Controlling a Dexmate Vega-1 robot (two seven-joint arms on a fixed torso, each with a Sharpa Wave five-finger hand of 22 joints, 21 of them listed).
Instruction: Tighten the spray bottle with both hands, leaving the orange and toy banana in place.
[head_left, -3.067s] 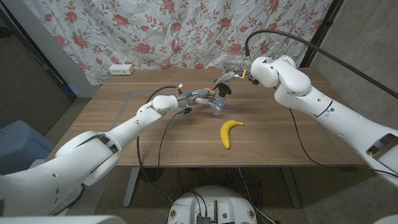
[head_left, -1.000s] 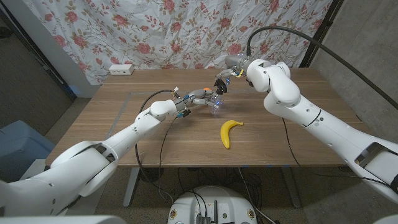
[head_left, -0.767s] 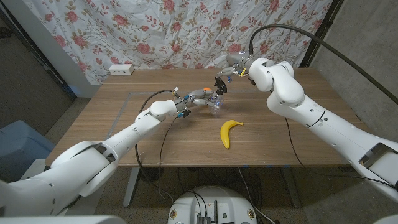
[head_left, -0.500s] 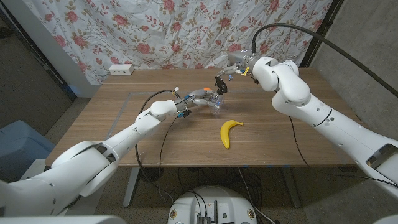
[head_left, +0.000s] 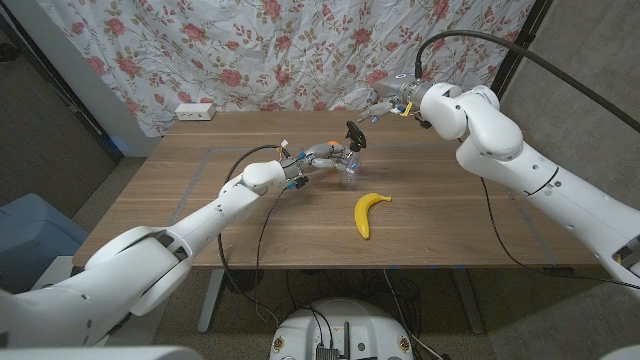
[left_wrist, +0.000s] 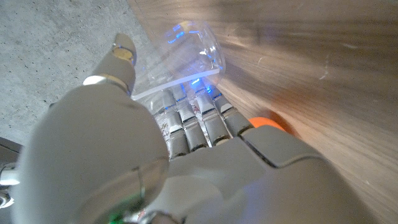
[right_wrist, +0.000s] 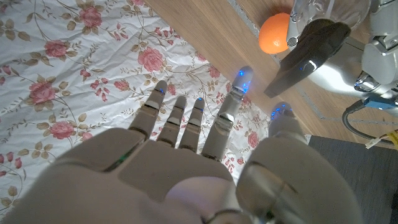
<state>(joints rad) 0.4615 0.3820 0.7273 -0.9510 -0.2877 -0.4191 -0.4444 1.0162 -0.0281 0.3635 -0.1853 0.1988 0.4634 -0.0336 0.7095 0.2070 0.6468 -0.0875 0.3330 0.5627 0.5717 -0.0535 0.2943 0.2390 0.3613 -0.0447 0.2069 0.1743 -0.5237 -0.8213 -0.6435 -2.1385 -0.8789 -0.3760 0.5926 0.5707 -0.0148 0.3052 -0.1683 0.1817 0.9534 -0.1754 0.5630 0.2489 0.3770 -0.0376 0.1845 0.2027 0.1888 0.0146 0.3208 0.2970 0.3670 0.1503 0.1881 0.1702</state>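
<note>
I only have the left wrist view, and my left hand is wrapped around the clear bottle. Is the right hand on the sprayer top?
Observer: No. The right hand hangs apart from the black spray head, with its fingers spread and holding nothing.
Operator: Is the banana close to my working area?
Observer: The toy banana lies on the table nearer the robot than the spray bottle and does not touch it.

Head overlooks table — wrists close-up.
</note>
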